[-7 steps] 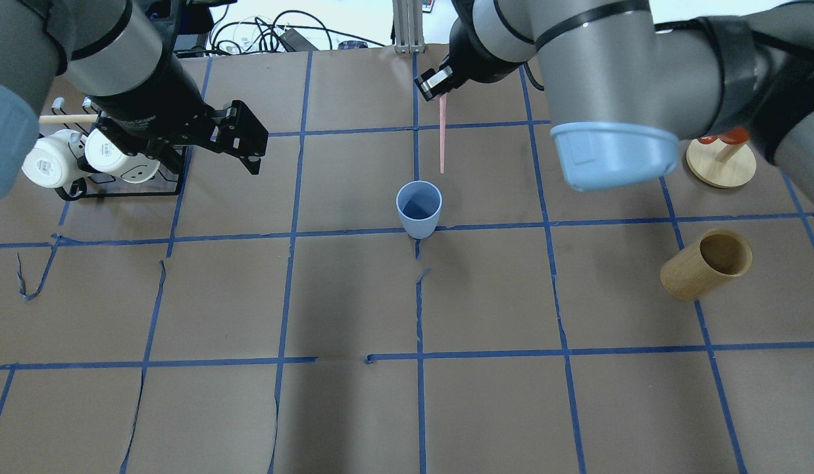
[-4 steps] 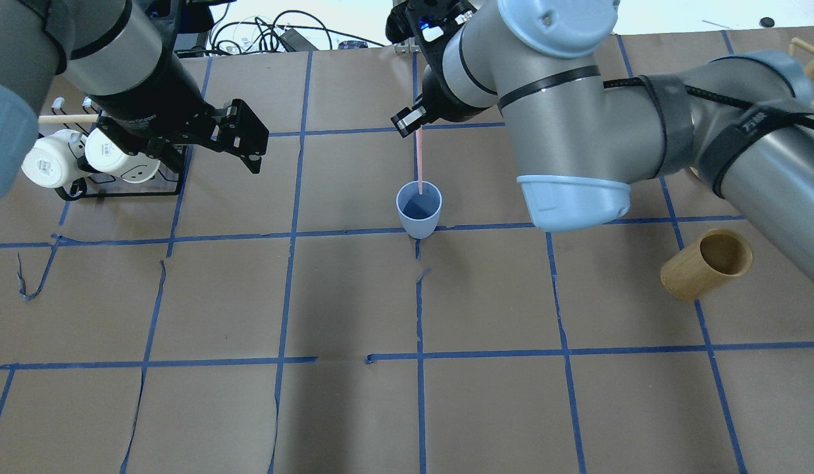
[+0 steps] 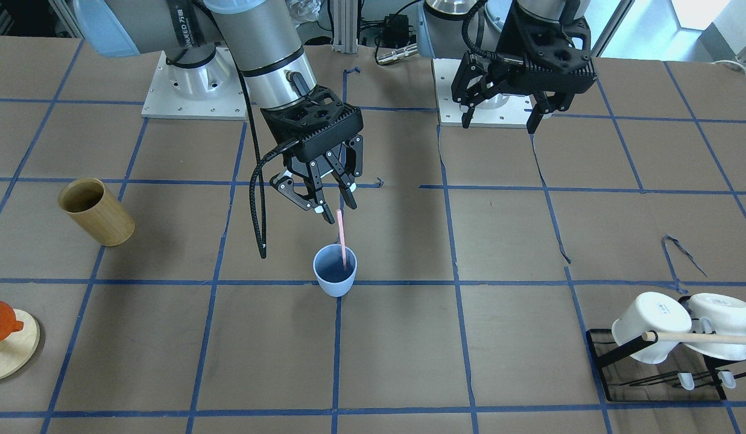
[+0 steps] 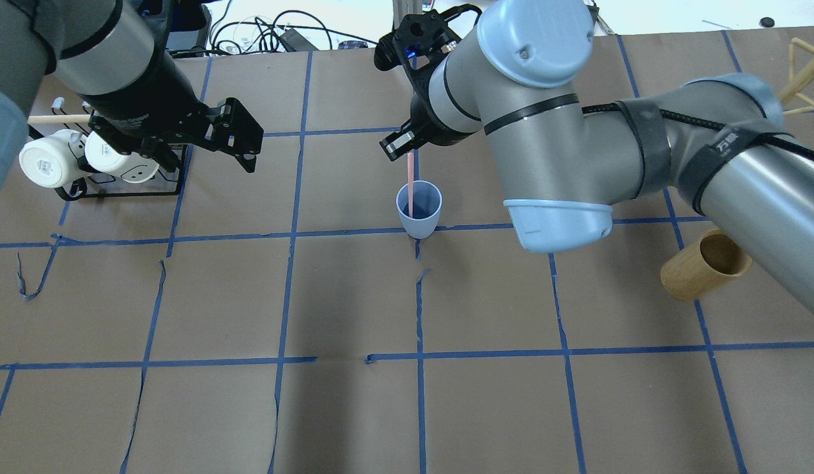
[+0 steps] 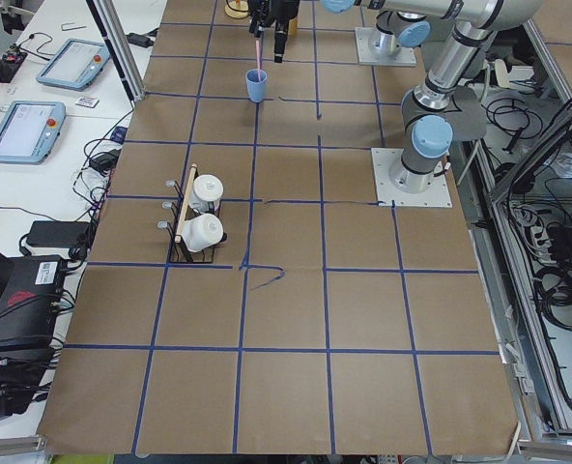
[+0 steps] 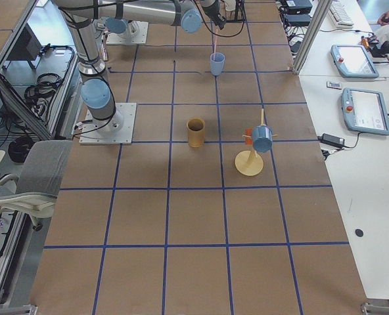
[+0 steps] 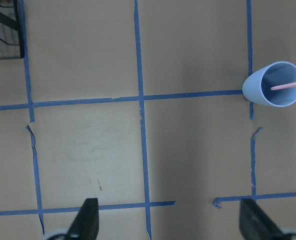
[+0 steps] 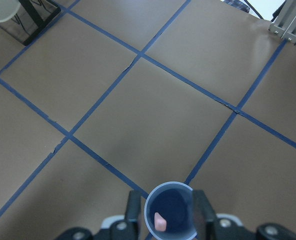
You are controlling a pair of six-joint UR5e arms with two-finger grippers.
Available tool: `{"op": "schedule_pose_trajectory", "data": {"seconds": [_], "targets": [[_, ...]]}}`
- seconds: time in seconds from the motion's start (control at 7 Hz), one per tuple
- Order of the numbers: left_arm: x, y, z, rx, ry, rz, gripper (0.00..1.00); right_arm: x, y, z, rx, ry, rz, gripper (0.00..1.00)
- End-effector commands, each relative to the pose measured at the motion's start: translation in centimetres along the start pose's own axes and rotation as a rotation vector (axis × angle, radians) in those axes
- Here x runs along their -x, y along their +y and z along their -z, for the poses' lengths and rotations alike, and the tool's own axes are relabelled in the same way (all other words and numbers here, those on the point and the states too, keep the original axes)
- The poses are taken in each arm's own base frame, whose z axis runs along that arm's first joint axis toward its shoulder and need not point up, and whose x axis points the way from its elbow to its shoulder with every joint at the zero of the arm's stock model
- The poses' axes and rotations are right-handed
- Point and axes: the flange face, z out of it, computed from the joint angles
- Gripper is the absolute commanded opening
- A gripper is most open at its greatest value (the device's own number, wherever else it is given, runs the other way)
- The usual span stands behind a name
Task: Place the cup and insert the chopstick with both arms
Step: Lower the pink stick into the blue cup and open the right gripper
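Exterior front-facing view: the cup stands upright near the middle of the desk, at a crossing of blue tape lines. The chopstick stands in it, leaning slightly, its top well above the rim. Just over that top hangs the right claw, fingers spread wider than the stick, gripping nothing. The left claw hangs well apart, wide open and empty. A tan wooden cup and a mug rack sit toward opposite ends.

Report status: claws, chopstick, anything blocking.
Right claw open above cup. Left claw open, empty, off aside. Chopstick stands in cup. Nothing in the way.
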Motion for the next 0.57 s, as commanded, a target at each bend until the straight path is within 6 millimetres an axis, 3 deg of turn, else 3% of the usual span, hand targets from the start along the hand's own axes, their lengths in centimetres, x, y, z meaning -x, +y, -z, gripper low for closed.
{"op": "schedule_pose_trajectory", "data": {"seconds": [0.0, 0.29, 0.43], "targets": [[-0.1, 0.0, -0.1, 0.001, 0.001, -0.001, 1.0, -0.2, 0.2, -0.1, -0.001, 0.021, -0.066, 1.0], [-0.1, -0.2, -0.3, 0.004, 0.003, -0.003, 1.0, -0.9, 0.4, 0.4, 0.056, 0.021, -0.104, 1.0], [-0.1, -0.2, -0.3, 0.004, 0.003, -0.004, 1.0, -1.1, -0.1, 1.5, 0.102, 0.017, -0.218, 1.0]]}}
